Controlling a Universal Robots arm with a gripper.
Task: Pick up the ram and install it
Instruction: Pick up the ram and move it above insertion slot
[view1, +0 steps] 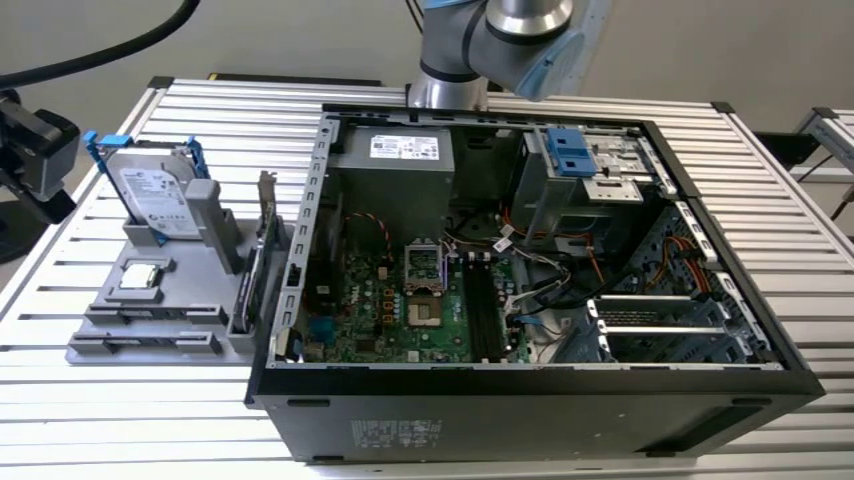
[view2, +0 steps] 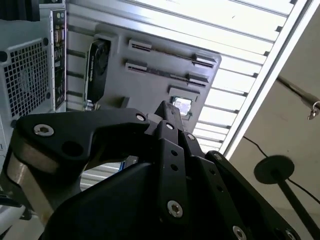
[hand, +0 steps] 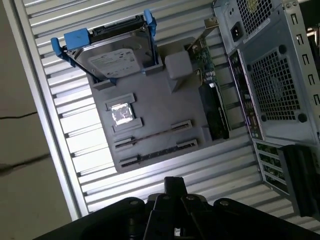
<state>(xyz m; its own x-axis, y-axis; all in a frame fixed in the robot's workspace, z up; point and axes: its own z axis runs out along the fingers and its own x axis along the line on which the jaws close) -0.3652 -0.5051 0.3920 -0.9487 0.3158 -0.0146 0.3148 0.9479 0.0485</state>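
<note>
We are looking at a slatted metal table (view1: 200, 110) carrying an open computer case (view1: 534, 400), whose side wall is standing just beside a grey holder (hand: 155, 107) on the exterior view's left. The arm (view1: 514, 30) is standing behind the case's far edge. Bare slats are lying open around the holder's other three edges.

In the holder, a hard drive (hand: 112, 55) in a blue frame is leaning upright at one end. A dark card (hand: 215, 112) is standing along the edge nearest the case. The ram (hand: 156, 152) is sitting on its long edge between two end brackets, in the row closest to the holder's outer edge. A small chip (hand: 121, 113) is lying flat between the ram and the hard drive.

In the first wrist view the gripper (hand: 175, 181) is showing against the bare slats past that outer edge, apart from the ram. Its fingertips are pressing together on nothing.
</note>
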